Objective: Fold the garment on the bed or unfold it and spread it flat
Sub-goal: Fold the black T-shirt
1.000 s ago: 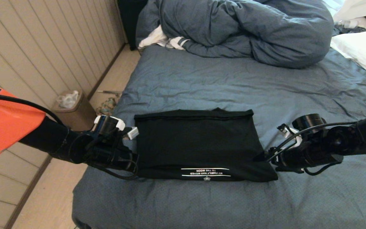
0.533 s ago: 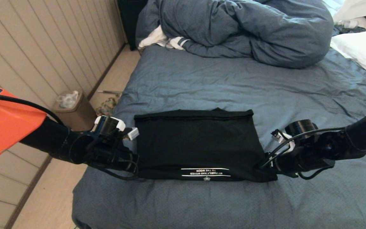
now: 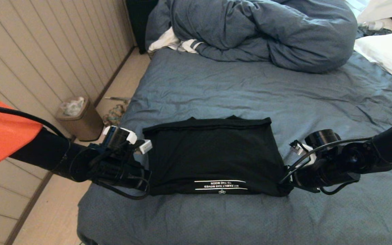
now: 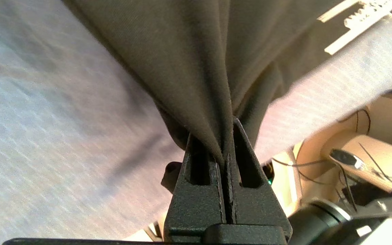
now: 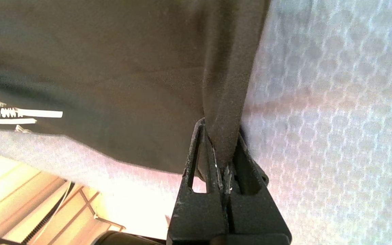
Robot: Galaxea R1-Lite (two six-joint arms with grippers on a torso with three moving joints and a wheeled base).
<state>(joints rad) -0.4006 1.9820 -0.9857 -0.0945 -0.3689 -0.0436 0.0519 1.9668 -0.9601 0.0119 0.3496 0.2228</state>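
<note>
Folded black T-shirt (image 3: 213, 156) on bed (image 3: 250, 88), pincers (image 3: 147, 180) (image 3: 286, 185) at its near corners

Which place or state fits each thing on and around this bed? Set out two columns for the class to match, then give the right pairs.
1. garment
2. left gripper
3. duvet
4. bin

A. bunched at the bed's far end
B. on the floor by the wall
C. shut on the shirt's corner
D. folded, near the bed's front edge

Pairs: 1-D, 2-C, 3-A, 4-B
</note>
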